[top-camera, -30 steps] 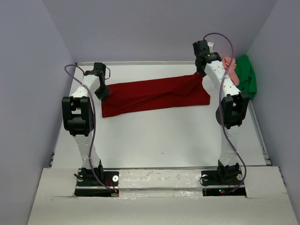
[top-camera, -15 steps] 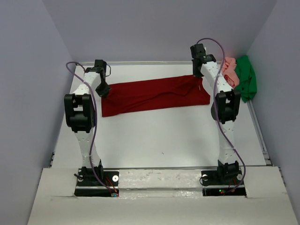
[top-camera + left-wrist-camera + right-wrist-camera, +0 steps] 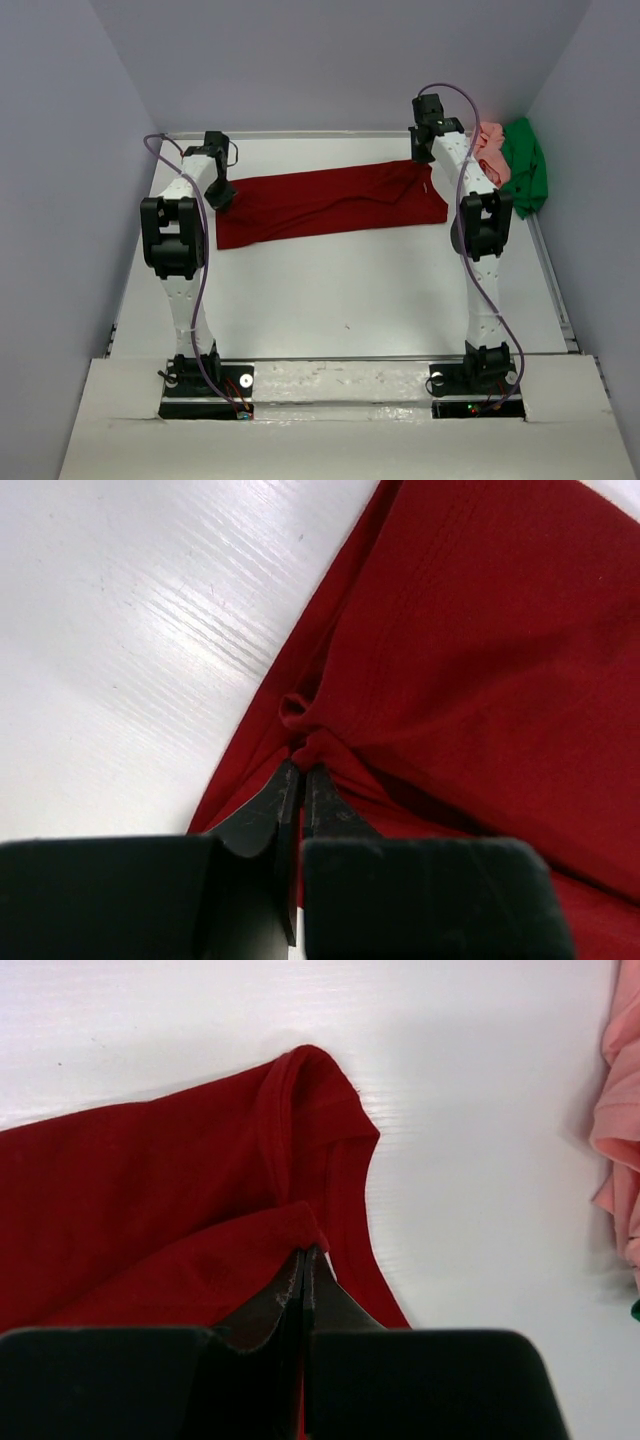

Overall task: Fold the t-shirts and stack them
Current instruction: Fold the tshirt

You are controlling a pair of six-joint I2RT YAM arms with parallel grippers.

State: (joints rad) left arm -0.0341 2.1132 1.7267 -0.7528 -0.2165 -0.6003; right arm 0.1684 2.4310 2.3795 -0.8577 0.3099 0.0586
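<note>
Both arms have shifted a little, the red shirt (image 3: 330, 205) lies as a folded band across the far worktop (image 3: 340, 300), and the left and right jaws, all but closed, seem still to pinch its ends, so release likely comes next.

White table (image 3: 330, 300) (glossy, faintly streaked), pale lavender wall (image 3: 60, 200) at 9 o'clock, white ledge (image 3: 340, 430) at 6 o'clock, grey edge rail (image 3: 558, 295) at 3 o'clock
</note>
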